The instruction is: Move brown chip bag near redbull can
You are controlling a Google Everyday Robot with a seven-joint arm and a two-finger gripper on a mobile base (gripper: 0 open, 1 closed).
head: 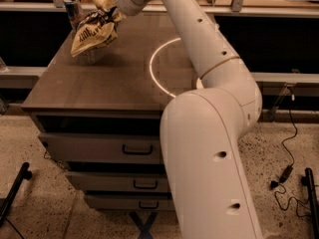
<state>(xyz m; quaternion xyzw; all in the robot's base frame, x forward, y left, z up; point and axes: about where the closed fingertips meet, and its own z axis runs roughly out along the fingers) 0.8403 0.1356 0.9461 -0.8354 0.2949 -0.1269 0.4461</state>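
The brown chip bag [93, 32], a wrinkly foil snack bag in tan-yellow and dark brown with dark lettering, hangs tilted over the 10 o'clock corner of a dark brown wooden table top [114, 83], its shadow on the wood just beneath it. Its upper end is pinched in the gripper [103, 6], whose jaws are clenched on the foil at the bag's 1 o'clock end. Near the bag, at its 11 o'clock, the redbull can [74, 9], a slim blue and silver can, stands upright by the table's far left edge; bag and can do not touch. The white jointed robot arm [199, 44] comes down from the gripper towards 5 o'clock, across a thin glowing white ring [152, 71] on the wood, into a broad white body that hides the table's right front. The left and front edges of the top are in plain sight. Under the top is a dark slot, then three closed pale drawers [99, 148] with dark handles; their contents cannot be seen. The floor [45, 133] is speckled stone, with a black cable [288, 171] at 4 o'clock and black stand legs [15, 190] at 8 o'clock. A light rail [279, 9] runs behind the table.
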